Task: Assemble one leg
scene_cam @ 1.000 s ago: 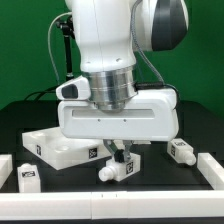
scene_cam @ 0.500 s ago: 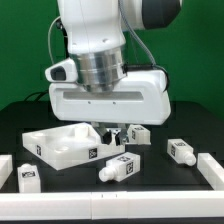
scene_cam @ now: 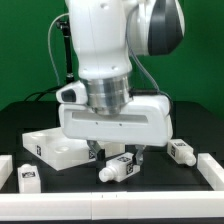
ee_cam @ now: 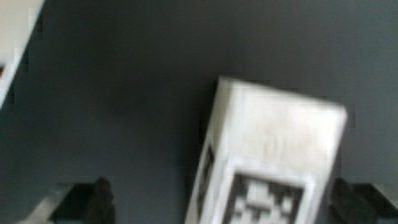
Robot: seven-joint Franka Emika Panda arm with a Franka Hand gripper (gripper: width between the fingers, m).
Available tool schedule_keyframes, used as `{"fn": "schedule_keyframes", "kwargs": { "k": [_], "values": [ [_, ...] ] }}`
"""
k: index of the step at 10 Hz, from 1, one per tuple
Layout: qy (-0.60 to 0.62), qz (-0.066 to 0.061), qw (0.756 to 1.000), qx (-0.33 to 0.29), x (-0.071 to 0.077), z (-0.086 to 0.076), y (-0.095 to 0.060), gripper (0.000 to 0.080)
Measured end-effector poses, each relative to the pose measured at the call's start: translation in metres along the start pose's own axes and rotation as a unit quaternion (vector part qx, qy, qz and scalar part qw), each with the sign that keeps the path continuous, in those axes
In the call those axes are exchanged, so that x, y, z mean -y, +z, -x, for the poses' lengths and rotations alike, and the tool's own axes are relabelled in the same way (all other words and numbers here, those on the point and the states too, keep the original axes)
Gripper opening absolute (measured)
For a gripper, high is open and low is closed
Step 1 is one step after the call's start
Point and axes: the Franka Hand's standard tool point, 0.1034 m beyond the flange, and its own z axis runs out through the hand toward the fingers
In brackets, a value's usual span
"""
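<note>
Low over the black counter (scene_cam: 160, 168), our tool (scene_cam: 113, 153) hangs with jaws spread wide, gripping nothing. Between its fingertips in the wrist view, we see the small white plastic leg (scene_cam: 118, 168), tagged black-and-white, lying near the large white square tray-like part (scene_cam: 55, 150).

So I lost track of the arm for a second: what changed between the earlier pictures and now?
The gripper swung toward the exterior view's left and rose, then came back and lower; it now stands open over the lying leg, not holding it. That leg, the white tray and the other legs stayed put.
</note>
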Motion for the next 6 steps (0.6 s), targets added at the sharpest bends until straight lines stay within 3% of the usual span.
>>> {"fn": "schedule_keyframes", "kwargs": {
  "k": [5, 6],
  "values": [
    [-0.006, 0.001, 1.000, 0.000, 0.0034, 0.0019, 0.0027, 0.0649],
    [-0.006, 0.001, 1.000, 0.000, 0.0034, 0.0020, 0.0028, 0.0571]
  ]
}}
